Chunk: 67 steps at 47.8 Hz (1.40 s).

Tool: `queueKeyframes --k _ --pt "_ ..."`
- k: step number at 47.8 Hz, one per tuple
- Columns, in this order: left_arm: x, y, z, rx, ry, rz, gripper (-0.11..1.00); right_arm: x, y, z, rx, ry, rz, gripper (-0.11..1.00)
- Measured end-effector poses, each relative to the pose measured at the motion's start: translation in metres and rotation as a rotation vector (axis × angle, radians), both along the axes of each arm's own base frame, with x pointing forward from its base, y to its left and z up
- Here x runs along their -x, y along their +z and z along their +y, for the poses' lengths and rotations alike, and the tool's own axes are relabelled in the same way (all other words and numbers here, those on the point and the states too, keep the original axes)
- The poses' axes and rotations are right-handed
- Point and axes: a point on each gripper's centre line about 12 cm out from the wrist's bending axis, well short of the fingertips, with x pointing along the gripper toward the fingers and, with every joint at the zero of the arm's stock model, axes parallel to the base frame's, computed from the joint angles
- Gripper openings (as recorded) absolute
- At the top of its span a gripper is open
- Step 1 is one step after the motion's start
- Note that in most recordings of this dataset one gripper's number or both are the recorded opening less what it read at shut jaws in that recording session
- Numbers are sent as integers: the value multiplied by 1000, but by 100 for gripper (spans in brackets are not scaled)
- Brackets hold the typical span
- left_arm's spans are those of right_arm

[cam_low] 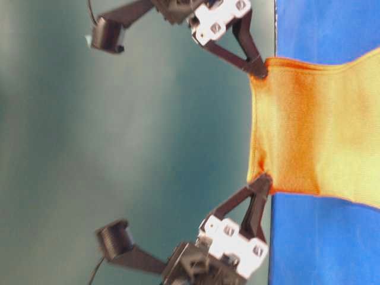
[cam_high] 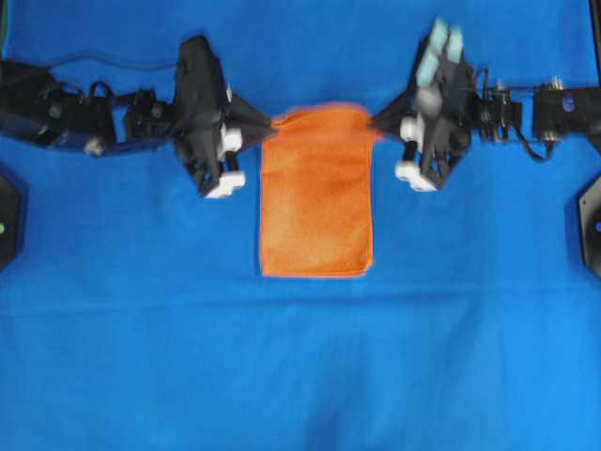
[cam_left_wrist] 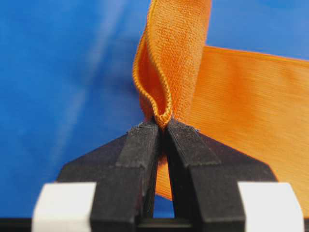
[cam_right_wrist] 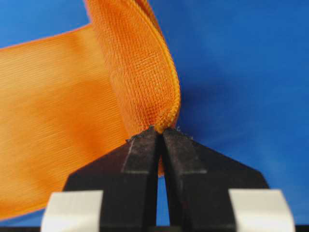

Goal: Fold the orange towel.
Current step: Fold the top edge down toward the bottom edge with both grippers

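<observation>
The orange towel lies as a tall rectangle on the blue cloth, its far edge lifted. My left gripper is shut on the towel's far left corner, and the pinched stitched edge shows in the left wrist view. My right gripper is shut on the far right corner, seen in the right wrist view. In the table-level view the towel is stretched between the two grippers, the left one and the right one, above the surface.
The large blue cloth covers the whole table. Both arms reach in from the left and right sides at the far part of the table. Black arm bases stand at the side edges.
</observation>
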Motion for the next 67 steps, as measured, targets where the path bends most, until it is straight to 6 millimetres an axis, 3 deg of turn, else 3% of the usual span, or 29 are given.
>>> queueKeyframes --k 9,20,35,42,56,58,62,67 --pt "1 1 -42 10 -108 9 2 1 -4 36 -53 64 10 1" --pt "1 -6 -74 34 -186 39 2 0 -9 69 -89 128 50 1" --pt "1 -43 -84 86 -180 120 2 -5 -43 82 -133 141 133 2" --pt "0 -47 -90 85 -198 121 2 -7 -52 90 -155 157 139 1" --pt "1 -51 -95 86 -209 130 3 -9 -53 93 -173 152 131 2" --pt "0 -52 -95 85 -210 130 5 -10 -53 93 -175 152 131 2" --pt "0 -55 -95 86 -208 136 20 -13 -52 93 -176 152 126 4" --pt "1 -56 -95 86 -209 141 47 -17 -52 96 -175 162 120 31"
